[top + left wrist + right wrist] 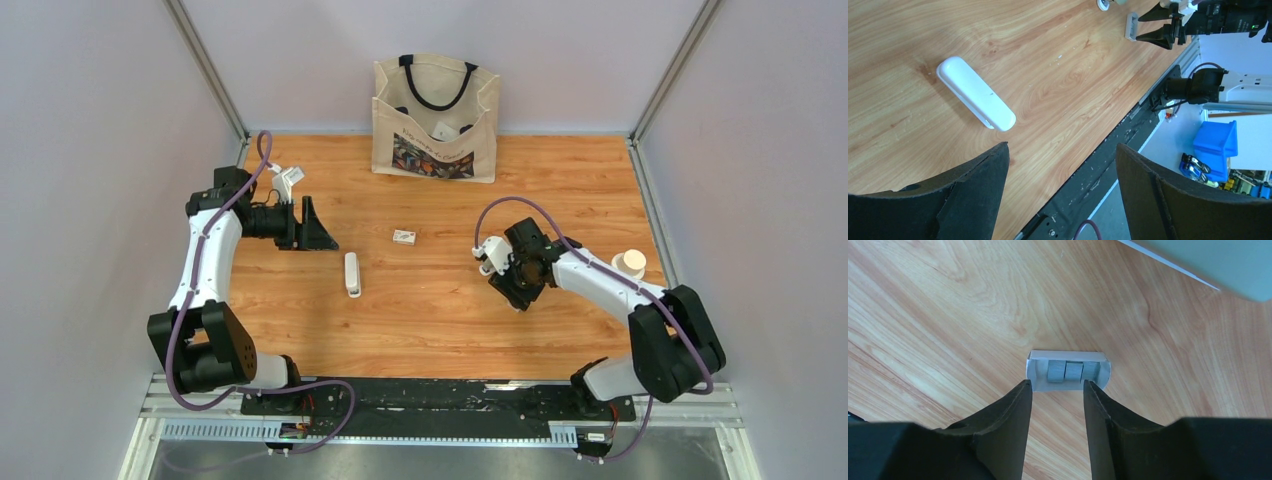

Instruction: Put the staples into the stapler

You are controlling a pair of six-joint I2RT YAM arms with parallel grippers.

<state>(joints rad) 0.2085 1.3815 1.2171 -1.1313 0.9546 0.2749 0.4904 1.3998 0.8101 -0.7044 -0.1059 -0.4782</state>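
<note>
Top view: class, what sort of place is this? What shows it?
Probably a robot lab cell: left arm and right arm at a wooden table, plain walls around, blue bin beyond.

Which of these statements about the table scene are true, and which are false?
1. The stapler lies on the table. True.
2. The left pincer grips the stapler. False: it is open and empty.
3. The staples sit in a small white tray. True.
4. The right pincer is shut on the tray. False: its tips stand apart with nothing between them.
</note>
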